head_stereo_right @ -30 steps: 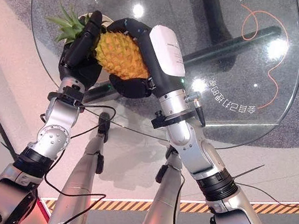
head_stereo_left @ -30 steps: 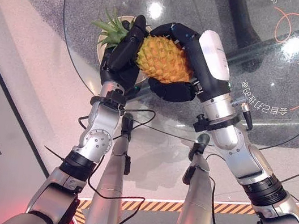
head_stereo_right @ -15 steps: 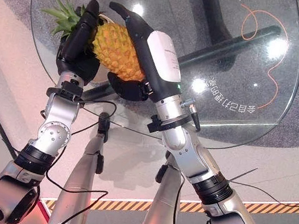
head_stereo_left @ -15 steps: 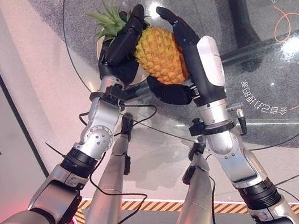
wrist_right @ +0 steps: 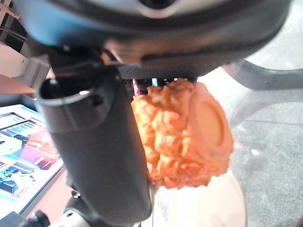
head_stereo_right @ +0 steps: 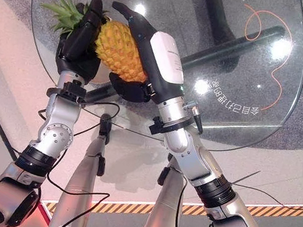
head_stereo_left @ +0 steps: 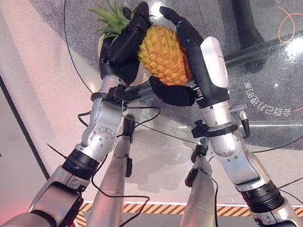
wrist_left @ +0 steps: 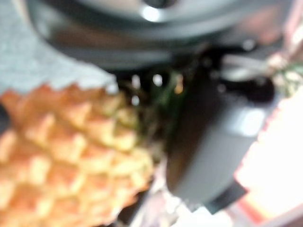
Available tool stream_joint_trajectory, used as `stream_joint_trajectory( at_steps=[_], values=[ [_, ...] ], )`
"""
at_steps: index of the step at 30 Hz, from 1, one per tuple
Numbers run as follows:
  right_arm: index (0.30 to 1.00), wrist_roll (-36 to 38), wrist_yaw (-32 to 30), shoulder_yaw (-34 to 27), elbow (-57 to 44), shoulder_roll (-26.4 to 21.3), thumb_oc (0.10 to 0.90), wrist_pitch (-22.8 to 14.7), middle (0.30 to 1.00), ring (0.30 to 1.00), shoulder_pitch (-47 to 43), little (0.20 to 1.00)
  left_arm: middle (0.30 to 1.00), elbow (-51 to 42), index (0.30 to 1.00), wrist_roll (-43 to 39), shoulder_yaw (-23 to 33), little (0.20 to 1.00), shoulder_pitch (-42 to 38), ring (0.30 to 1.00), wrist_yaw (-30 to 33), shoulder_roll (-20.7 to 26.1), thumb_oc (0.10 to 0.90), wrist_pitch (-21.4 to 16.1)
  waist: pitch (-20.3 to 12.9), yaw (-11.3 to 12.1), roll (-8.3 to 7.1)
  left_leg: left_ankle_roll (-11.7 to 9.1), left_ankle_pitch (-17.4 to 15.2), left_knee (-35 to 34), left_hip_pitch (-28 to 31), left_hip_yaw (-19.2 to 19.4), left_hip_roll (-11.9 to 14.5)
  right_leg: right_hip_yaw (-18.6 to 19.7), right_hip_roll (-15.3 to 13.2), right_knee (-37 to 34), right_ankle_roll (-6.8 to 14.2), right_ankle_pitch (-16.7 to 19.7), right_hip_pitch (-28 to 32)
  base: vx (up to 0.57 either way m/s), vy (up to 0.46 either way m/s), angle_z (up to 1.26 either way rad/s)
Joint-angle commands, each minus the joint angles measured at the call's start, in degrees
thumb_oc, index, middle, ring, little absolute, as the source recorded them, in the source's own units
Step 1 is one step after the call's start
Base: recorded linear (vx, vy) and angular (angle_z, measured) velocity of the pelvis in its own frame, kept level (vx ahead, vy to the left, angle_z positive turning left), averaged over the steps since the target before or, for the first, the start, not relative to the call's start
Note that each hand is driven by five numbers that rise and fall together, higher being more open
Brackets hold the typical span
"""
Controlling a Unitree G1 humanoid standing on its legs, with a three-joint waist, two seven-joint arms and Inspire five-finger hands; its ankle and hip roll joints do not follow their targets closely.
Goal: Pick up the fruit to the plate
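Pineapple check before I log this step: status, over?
Left hand grips pineapple, right hand open beside it. Plate beneath. Nothing in the way.

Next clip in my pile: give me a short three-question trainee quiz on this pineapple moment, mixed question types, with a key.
1. True or false: the orange-yellow pineapple with green leaves lies flat on the round glass table, untouched.
2. Multiple choice: what grips the pineapple? A) the left hand alone B) the right hand alone C) both hands, one on each side
3. Short answer: where is the pale round plate relative to the pineapple?

Key
1. False: it is held by the left hand over the table.
2. A
3. Under the pineapple, on the glass by the left hand, mostly hidden by hand and fruit.
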Motion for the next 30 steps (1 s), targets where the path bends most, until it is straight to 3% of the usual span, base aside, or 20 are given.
stream_joint_trajectory(
  at_steps=[1, 30],
  values=[
    [0.9, 0.9, -8.2, -8.1, -7.0, 0.5, 0.8, -3.7, 0.9, 0.9, -5.3, 0.9, 0.3, -9.6, 0.3, 7.2, 2.2, 0.2, -2.5, 0.3, 0.9, -0.2, 0.1, -7.0, -1.2, 1.0, 0.51, 2.3, -4.6, 4.9, 0.1, -0.2, -0.9, -2.3, 1.5, -5.0, -2.3, 4.5, 1.4, 0.0, 0.0, 0.0],
    [0.9, -0.4, -10.3, -9.6, -5.8, 1.7, 0.8, -3.5, 0.9, 0.9, -5.7, 0.9, 0.3, -9.0, 0.3, 23.1, 7.8, 0.2, -2.9, 0.3, 22.4, -1.0, 0.1, -14.9, -1.2, 1.4, 0.1, 1.9, -3.4, 3.6, -0.1, -0.5, -0.9, -2.6, 1.8, -5.6, -2.6, 4.7, 1.5, 0.0, 0.0, 0.0]
  ],
)
